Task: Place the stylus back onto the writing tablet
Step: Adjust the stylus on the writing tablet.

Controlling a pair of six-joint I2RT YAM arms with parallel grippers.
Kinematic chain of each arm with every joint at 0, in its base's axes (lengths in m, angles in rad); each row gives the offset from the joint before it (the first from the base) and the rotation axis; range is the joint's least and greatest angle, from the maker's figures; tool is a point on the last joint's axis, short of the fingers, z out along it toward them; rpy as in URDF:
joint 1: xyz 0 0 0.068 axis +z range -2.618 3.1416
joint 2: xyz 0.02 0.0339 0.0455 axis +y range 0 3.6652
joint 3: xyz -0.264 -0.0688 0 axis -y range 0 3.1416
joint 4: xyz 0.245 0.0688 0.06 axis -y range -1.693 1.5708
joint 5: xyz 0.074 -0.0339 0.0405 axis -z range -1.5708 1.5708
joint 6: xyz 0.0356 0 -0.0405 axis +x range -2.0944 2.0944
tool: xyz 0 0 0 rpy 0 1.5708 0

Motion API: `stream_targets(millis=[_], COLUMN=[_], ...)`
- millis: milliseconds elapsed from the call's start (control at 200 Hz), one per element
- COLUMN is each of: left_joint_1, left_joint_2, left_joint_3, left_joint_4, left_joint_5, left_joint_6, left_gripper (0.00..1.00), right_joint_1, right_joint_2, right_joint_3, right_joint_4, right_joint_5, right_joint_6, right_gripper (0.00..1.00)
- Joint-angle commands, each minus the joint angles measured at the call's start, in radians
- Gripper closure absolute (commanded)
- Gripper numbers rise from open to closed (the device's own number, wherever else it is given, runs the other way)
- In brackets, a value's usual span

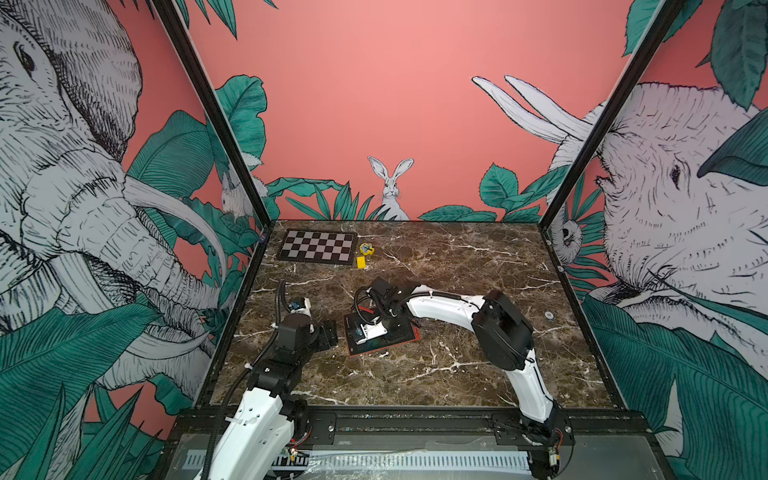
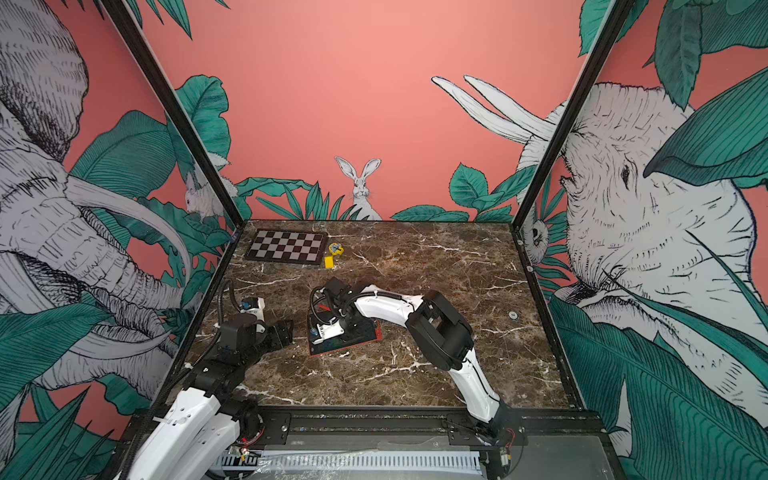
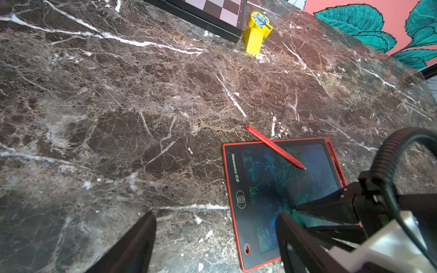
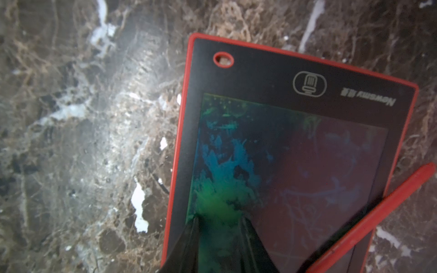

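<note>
Two right fingers [image 4: 186, 243] parted w/ modest gap, nothing btwn them, tips over writing tablet [image 4: 260, 71] screen. Stylus [image 4: 373, 217] lies loose near them: tip on screen, back end sticking out past red frame over marble surface [image 4: 71, 141]. Left fingers [image 3: 139, 241] spread wide, empty, above surface near tablet. Chessboard [image 1: 318, 246], yellow block [image 1: 361, 262] far back.

This is a robotics lab test cell: a marble-patterned tabletop [image 1: 457, 270] is boxed in by black frame posts [image 1: 214, 112] and printed jungle wall panels [image 1: 374, 83], with a white-and-black left arm [image 1: 257, 415] and right arm [image 1: 528, 386] mounted at a black rail [image 1: 415, 419] beside a slotted cable duct [image 1: 415, 461].
</note>
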Motion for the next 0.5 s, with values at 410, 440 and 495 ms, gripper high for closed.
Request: stream_targets(millis=[410,440,495], left_joint_1=[-0.004,-0.003,-0.003], left_joint_2=[0.006,0.002,-0.005], left_joint_3=[-0.009,-0.009,-0.010], left_joint_4=[-0.009,-0.013,-0.017], left_joint_5=[-0.007,-0.008,-0.011], left_joint_6=[0.004,0.005,0.006], left_gripper=[0.18,0.18,0.18], right_joint_1=[-0.062,-0.066,-0.072], right_joint_2=[0.149,0.163,0.198], right_joint_3=[0.386,0.410,0.469], right_joint_4=[0.029,0.009,-0.035], right_joint_5=[0.107,0.099,0.097], right_joint_6=[0.522,0.530,0.549], right_gripper=[0.55,0.54,0.54])
